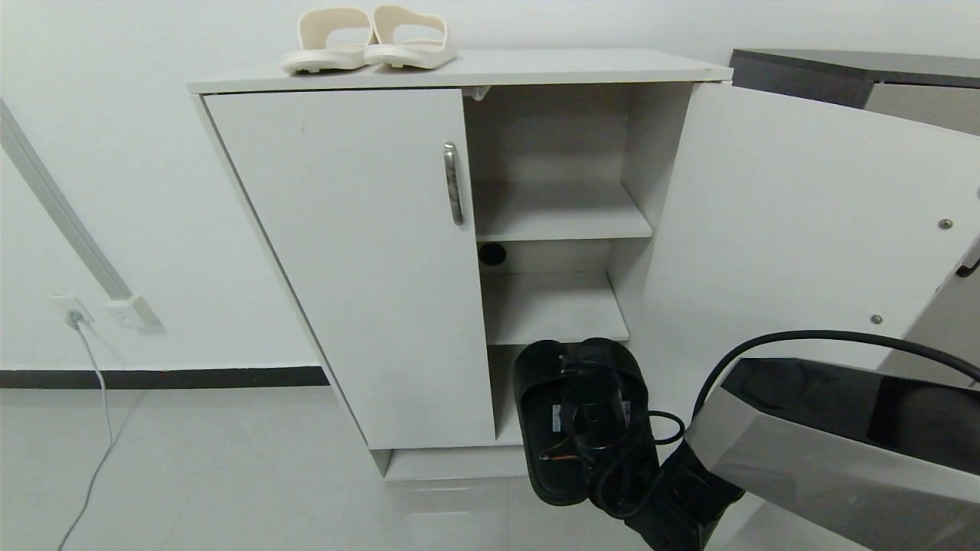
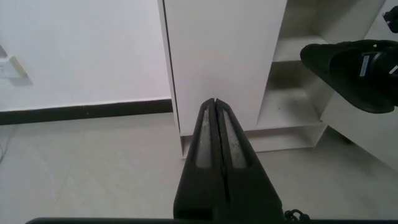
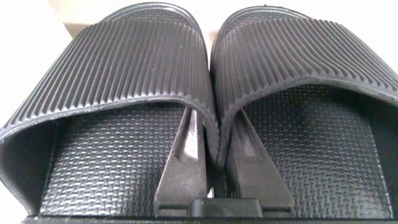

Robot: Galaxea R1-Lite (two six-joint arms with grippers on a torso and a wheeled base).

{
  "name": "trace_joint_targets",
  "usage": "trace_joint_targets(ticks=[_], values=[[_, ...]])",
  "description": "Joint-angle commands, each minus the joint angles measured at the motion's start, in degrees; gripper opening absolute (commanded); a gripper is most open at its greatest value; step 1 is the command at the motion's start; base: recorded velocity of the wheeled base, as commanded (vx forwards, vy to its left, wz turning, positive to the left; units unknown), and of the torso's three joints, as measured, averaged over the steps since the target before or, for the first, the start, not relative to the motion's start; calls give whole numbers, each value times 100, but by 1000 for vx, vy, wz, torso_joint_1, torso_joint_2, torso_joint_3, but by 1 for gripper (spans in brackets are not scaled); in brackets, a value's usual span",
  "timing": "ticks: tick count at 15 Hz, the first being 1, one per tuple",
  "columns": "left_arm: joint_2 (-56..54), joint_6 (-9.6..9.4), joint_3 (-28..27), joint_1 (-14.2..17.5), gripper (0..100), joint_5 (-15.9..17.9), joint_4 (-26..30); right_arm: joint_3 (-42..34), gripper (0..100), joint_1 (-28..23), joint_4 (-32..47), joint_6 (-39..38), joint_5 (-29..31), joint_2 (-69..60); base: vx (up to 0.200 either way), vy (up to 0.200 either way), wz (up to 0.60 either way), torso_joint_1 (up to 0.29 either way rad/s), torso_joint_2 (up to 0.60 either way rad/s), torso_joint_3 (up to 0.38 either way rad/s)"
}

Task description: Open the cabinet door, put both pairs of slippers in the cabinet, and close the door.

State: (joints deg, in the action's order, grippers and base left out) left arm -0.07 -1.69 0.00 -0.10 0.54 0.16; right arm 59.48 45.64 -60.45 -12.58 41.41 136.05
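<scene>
The white cabinet [image 1: 459, 70] has its left door [image 1: 344, 268] closed and its right door [image 1: 804, 229] swung wide open, showing bare shelves [image 1: 559, 210]. A beige pair of slippers [image 1: 367, 38] rests on the cabinet top. My right gripper [image 1: 596, 417] [image 3: 217, 155] is shut on the black pair of slippers [image 1: 570, 428] [image 3: 124, 81], pinching their two inner straps together. It holds them in the air just in front of the bottom compartment. The black slippers [image 2: 360, 68] also hang at the edge of the left wrist view. My left gripper [image 2: 214, 106] is shut, low over the floor, facing the closed door.
A wall socket [image 1: 73, 312] with a cable trailing over the floor is at the left. A dark counter [image 1: 842, 69] stands behind the open door. Bare tiled floor [image 1: 230, 474] lies in front of the cabinet's left half.
</scene>
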Motion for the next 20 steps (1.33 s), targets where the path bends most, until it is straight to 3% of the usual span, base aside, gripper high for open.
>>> trace_joint_targets(ticks=[1,12,15,18,20], values=[[7,-6,0,1,0,-1,2,2,0,6,7,-25,-1,18,0,0,0,-2,2,-188],[7,2,0,1,0,-1,2,20,0,-3,-116,-8,16,168,0,0,0,3,2,-164],[7,20,0,1,0,-1,2,-6,0,-47,-608,177,60,168,0,0,0,0,0,0],[7,46,0,1,0,-10,2,-138,0,-47,-1751,942,51,203,0,0,0,0,0,0],[7,46,0,1,0,-10,2,-191,0,-55,-2032,1144,42,238,0,0,0,0,0,0]])
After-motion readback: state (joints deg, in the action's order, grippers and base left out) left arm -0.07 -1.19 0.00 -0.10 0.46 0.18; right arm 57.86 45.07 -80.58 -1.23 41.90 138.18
